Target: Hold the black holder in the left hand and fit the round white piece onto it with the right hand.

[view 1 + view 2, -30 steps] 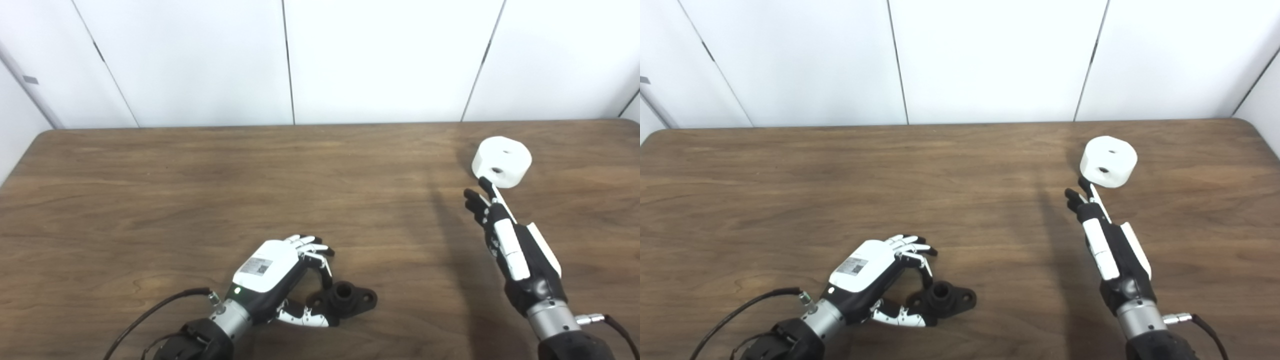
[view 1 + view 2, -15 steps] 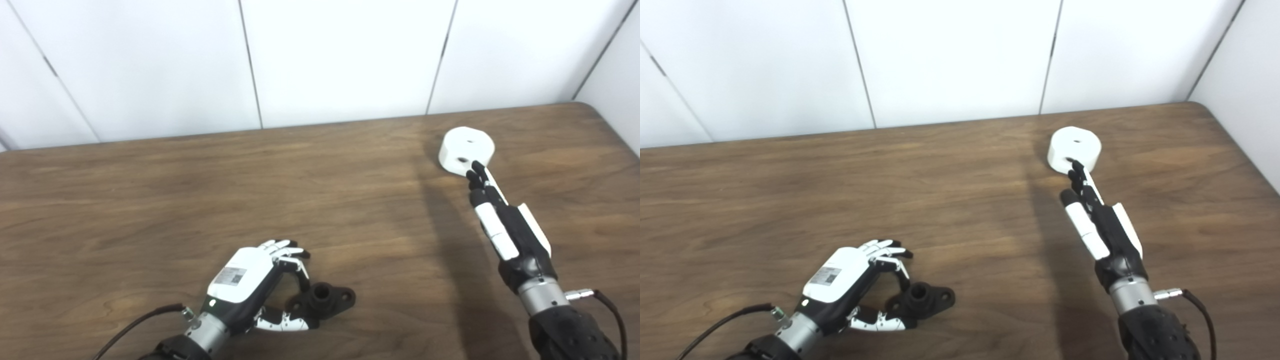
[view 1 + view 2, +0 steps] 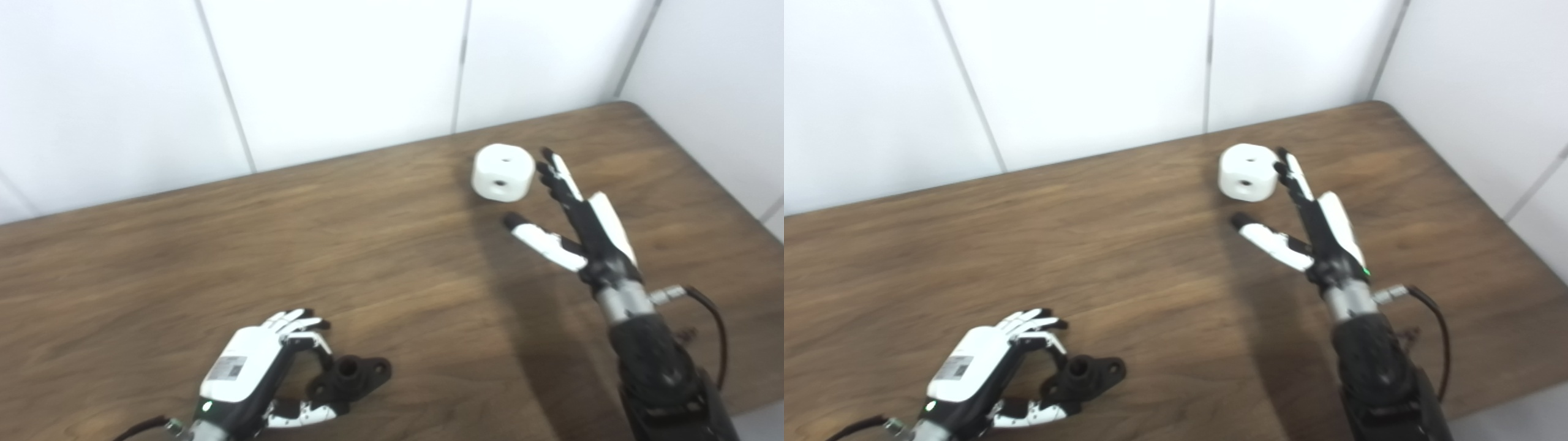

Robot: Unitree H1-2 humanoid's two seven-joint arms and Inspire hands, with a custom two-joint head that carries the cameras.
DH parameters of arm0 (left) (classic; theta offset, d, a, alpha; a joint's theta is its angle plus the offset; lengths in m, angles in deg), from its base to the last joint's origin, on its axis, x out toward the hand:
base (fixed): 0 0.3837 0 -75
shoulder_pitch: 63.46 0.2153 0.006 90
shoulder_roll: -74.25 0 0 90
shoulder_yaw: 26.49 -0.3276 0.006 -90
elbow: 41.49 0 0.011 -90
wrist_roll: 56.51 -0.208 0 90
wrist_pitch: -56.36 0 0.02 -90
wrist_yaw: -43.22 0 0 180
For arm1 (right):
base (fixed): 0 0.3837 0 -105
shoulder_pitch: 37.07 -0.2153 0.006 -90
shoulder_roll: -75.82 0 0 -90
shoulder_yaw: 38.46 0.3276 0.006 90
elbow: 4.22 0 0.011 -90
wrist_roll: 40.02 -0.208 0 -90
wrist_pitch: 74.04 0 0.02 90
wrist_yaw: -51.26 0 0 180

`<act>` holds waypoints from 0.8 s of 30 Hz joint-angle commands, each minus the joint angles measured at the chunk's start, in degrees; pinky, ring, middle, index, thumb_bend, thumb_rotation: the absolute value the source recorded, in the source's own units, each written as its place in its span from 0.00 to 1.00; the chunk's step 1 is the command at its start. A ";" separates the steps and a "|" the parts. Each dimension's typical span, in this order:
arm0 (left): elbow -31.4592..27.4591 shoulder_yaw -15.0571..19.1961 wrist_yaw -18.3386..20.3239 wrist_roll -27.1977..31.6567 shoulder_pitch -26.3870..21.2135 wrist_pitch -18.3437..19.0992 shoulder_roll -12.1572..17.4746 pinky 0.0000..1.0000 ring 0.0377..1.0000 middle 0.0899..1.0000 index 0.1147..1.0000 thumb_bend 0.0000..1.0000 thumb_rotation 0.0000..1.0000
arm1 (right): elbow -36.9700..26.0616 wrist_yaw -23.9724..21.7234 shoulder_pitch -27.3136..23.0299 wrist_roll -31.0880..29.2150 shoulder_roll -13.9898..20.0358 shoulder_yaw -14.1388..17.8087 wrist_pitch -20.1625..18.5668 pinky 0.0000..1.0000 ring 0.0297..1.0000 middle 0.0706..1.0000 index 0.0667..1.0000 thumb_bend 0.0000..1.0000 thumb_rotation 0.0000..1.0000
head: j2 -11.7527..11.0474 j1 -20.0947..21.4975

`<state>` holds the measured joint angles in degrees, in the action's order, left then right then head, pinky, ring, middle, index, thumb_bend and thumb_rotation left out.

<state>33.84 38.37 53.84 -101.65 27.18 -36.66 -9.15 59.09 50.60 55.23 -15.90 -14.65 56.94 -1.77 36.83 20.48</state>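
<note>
The black holder (image 3: 352,375) lies on the brown table near the front left. My left hand (image 3: 257,373) is curled over its left end, fingers above and thumb below, touching it. The round white piece (image 3: 503,173) stands at the back right, with one hole on top and one in its side. My right hand (image 3: 582,226) is open just beside it. Its fingers (image 3: 1295,177) stretch along the piece's right side, and its thumb (image 3: 1268,237) is spread out in front of the piece. Nothing is held in the right hand.
The table's (image 3: 153,257) back edge meets white wall panels, and its right edge (image 3: 704,177) runs close to the right hand. A cable (image 3: 713,324) hangs off the right wrist. Nothing else lies on the tabletop.
The camera has swung to the right. My right hand has moved forward from in front of the white piece to its right side and spread its thumb. The left hand stays on the holder.
</note>
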 commanded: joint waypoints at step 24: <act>5.45 1.99 2.22 -1.53 3.74 -0.90 4.11 0.85 0.88 0.78 0.42 0.52 0.05 | 18.08 -2.40 -20.09 9.22 11.45 -5.17 0.75 1.00 1.00 1.00 0.94 0.83 0.42 | -1.34 2.63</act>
<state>35.14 40.27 52.15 -101.15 27.78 -40.27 -8.09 77.56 48.24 37.85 -7.73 -5.25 51.77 -1.76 35.51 22.94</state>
